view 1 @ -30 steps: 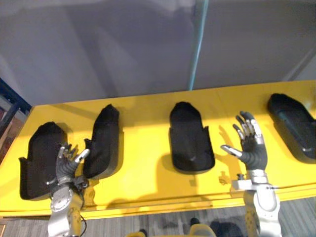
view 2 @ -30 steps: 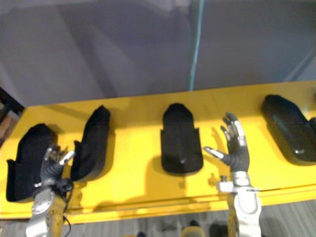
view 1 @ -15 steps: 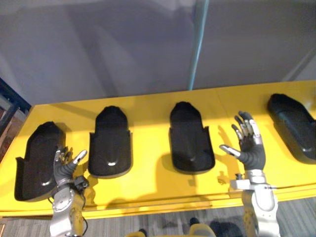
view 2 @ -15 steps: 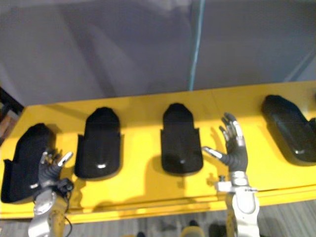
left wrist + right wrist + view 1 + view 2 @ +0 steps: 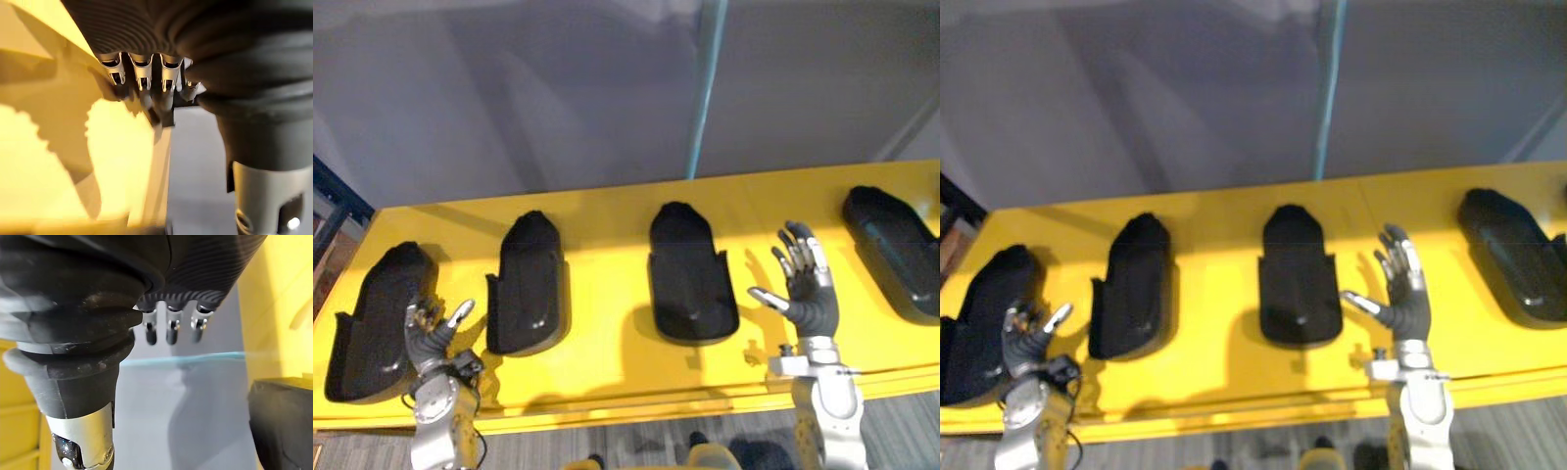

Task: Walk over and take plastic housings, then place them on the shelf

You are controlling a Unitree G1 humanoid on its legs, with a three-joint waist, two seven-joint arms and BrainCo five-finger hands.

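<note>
On the yellow shelf (image 5: 607, 245): black plastic housings (image 5: 690, 274) are lying in a row.
Left hand (image 5: 431, 338): hovering with fingers loosely spread, gripping nothing. Leftmost housing (image 5: 372, 323) is sitting just left of it, second housing (image 5: 530, 284) just right.
Right hand (image 5: 811, 294): hanging wide open, empty. Third housing (image 5: 1301, 279) is sitting just left of it, far-right housing (image 5: 891, 245) off right.

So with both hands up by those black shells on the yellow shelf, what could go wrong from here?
1. The left hand, open, hovers close beside the leftmost housing, which lies near the front left corner of the yellow shelf; a nudge might slide it off.
2. The right hand, open, stands between the third housing and the rightmost housing; a careless swing could knock either one.
</note>
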